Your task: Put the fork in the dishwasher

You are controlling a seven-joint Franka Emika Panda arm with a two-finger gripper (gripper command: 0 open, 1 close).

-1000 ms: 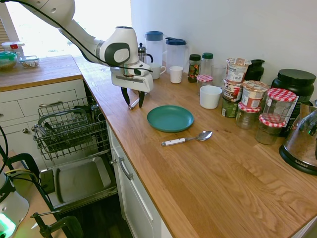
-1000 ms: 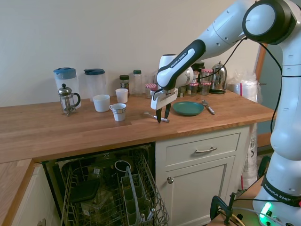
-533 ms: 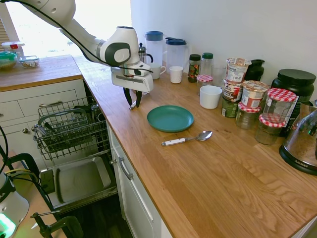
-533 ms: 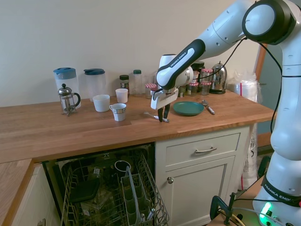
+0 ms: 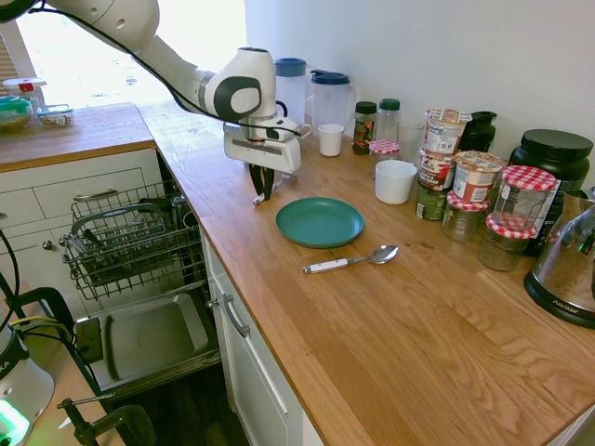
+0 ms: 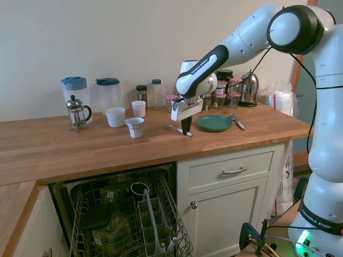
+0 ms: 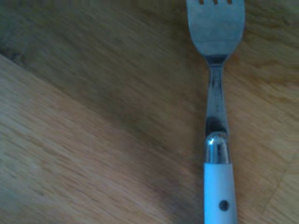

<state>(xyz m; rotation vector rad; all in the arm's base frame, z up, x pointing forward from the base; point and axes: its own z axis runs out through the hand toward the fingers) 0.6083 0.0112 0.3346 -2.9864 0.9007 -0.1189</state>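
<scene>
A: Wrist view is showing the fork lying on the counter, white handle, not all-metal.

B: Yep, your gripper is pinching it closed beside the teal plate, readying the lift toward the dishwasher.

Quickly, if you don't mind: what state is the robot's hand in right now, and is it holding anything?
Hand: closed on the fork, which lies on the wooden counter beside the teal plate.
</scene>
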